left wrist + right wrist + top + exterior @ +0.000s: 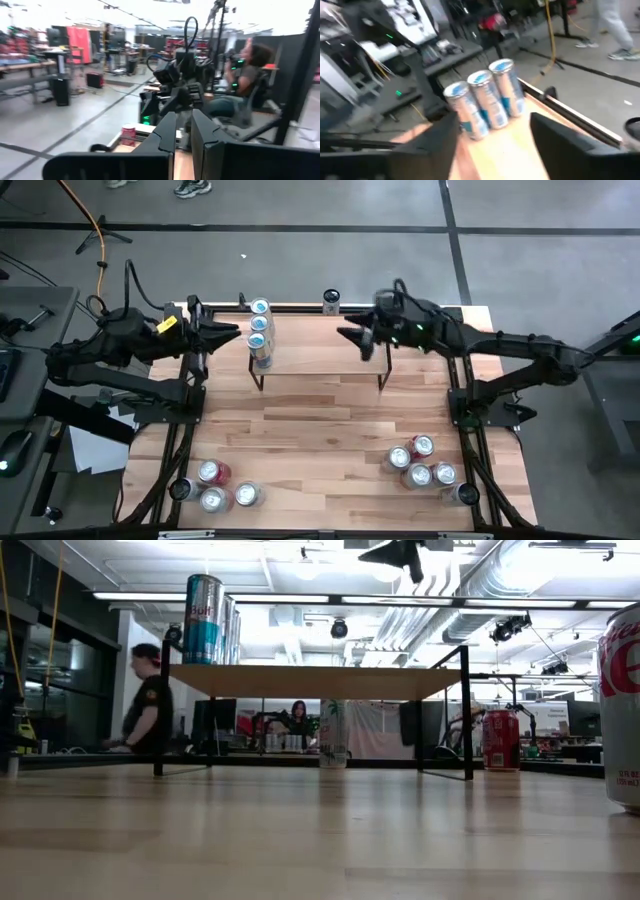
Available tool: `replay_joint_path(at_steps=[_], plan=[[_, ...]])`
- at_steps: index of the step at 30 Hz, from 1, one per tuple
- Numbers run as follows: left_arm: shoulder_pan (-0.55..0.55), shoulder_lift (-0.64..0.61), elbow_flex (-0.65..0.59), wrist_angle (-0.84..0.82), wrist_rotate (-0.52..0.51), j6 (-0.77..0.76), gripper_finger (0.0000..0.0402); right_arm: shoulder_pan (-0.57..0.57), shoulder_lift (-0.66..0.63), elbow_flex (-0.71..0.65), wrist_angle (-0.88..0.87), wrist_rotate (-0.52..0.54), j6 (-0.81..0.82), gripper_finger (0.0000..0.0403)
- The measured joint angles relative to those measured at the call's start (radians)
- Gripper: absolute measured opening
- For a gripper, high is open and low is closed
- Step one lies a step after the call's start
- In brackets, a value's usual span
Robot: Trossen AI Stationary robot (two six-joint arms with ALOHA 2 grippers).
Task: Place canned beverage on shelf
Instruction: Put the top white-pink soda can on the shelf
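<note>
Cans (260, 330), three blue ones, stand in a tight row at the shelf's (320, 360) left end, pretty much touching. Right gripper (348, 336) hangs above the shelf's right part with its fingers spread and nothing between them, well apart from the cans. Left gripper (228, 336) sits closed and empty just off the shelf's left end. More cans (420, 462) wait in clusters on the worktop (320, 440) near the front. Risk I see: another can set close to that row could nudge it and topple one off the edge.
</note>
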Motion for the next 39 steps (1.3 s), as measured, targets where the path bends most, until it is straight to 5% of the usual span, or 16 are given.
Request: replay_joint_path(at_steps=[5,9,13,19,25,39], plan=[[0.0,-0.016,0.0,-0.001,-0.023,0.033,0.0,-0.083,0.217,0.304,-0.254,0.134,-0.103,0.0311],[0.0,-0.039,0.0,-0.01,-0.022,0.023,0.0,-0.198,0.412,0.572,-0.502,0.283,0.04,0.032],[0.0,-0.058,0.0,-0.018,-0.022,0.017,0.0,-0.301,0.604,0.821,-0.736,0.271,0.271,0.0321],[0.0,-0.077,0.0,-0.045,-0.022,0.024,0.0,-0.363,0.838,1.075,-0.904,0.14,0.4,0.0321],[0.0,-0.08,0.0,-0.053,-0.022,0.025,0.0,-0.361,0.996,1.197,-0.976,0.123,0.423,0.0321],[0.0,-0.078,0.0,-0.053,-0.041,0.025,0.0,-0.347,1.01,1.148,-1.038,0.186,0.47,0.0321]])
